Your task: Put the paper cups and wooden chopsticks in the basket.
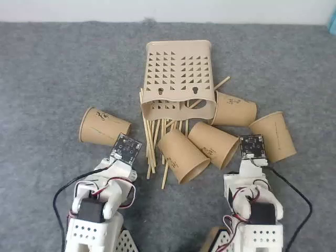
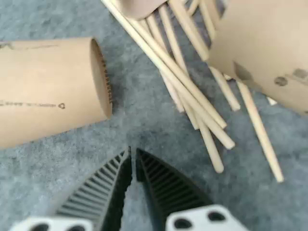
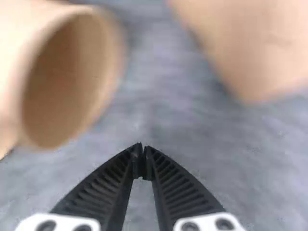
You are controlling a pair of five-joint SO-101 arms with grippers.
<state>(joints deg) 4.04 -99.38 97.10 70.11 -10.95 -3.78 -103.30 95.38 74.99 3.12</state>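
A beige perforated basket (image 1: 178,79) lies at the middle back of the grey mat. A bundle of wooden chopsticks (image 1: 152,142) sticks out from under its front rim. Several paper cups lie on their sides: one at the left (image 1: 103,126), two in front of the basket (image 1: 182,156) (image 1: 212,143), and two at the right (image 1: 234,109) (image 1: 273,135). My left gripper (image 2: 133,154) is shut and empty, low over the mat between the left cup (image 2: 48,89) and the chopsticks (image 2: 192,96). My right gripper (image 3: 141,149) is shut and empty, between a cup's open mouth (image 3: 62,77) and another cup (image 3: 250,43).
Both arms (image 1: 107,199) (image 1: 252,205) stand at the front edge of the grey carpet-like mat (image 1: 52,79). Bare mat lies to the far left and far right of the basket. A pale wall runs along the back.
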